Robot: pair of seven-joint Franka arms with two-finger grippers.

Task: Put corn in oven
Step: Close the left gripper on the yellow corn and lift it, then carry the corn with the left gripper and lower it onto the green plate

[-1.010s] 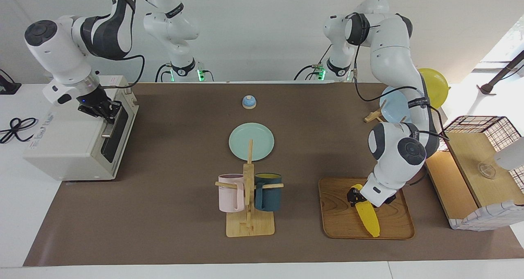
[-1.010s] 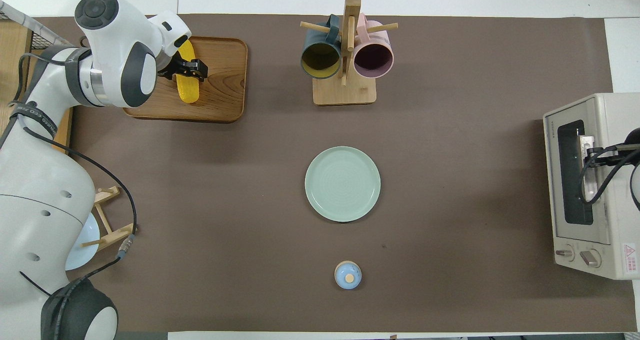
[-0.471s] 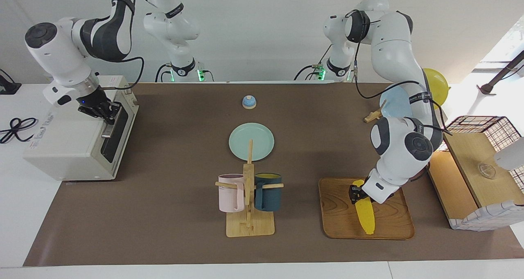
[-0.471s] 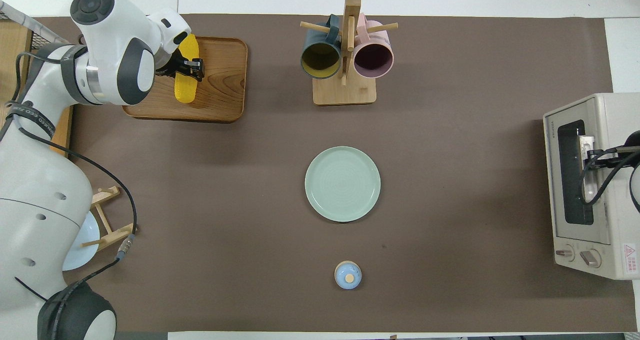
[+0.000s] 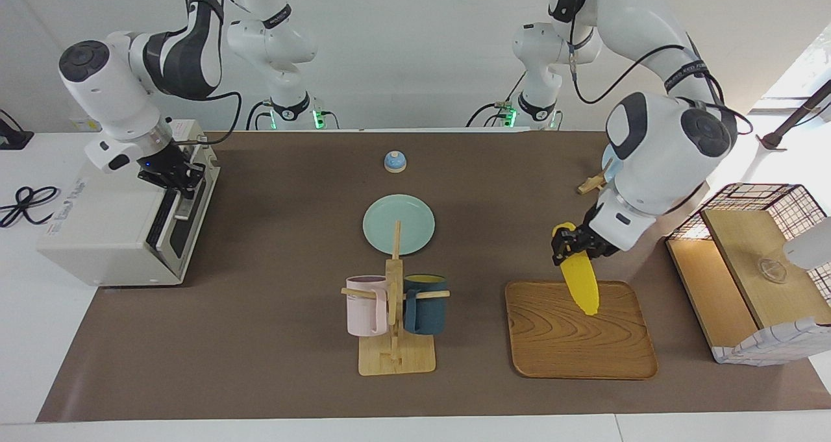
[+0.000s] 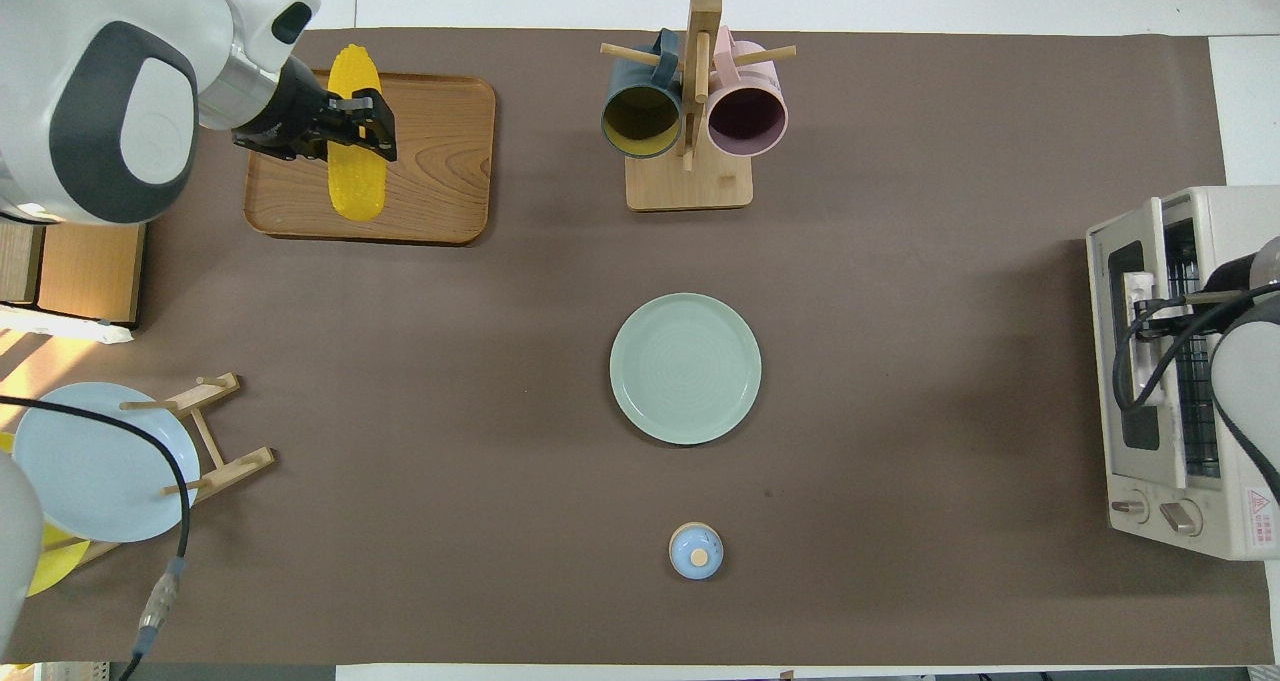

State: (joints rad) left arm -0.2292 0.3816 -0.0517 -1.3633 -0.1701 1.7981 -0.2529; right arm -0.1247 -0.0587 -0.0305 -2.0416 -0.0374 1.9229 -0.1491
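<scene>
Left gripper [image 5: 574, 245] grips raised corn [image 5: 580, 280].

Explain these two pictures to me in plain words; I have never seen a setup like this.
Two white robot arms work at one brown table. One picture looks at them from across the table; the other looks steeply down from above their own end.

The left gripper is shut on a yellow corn, lifted over the wooden tray. The right gripper is shut on the handle of the oven, whose door stands slightly ajar.

Also on the table: a green plate, a wooden rack with a pink mug and a dark blue mug, and a small blue bell.
</scene>
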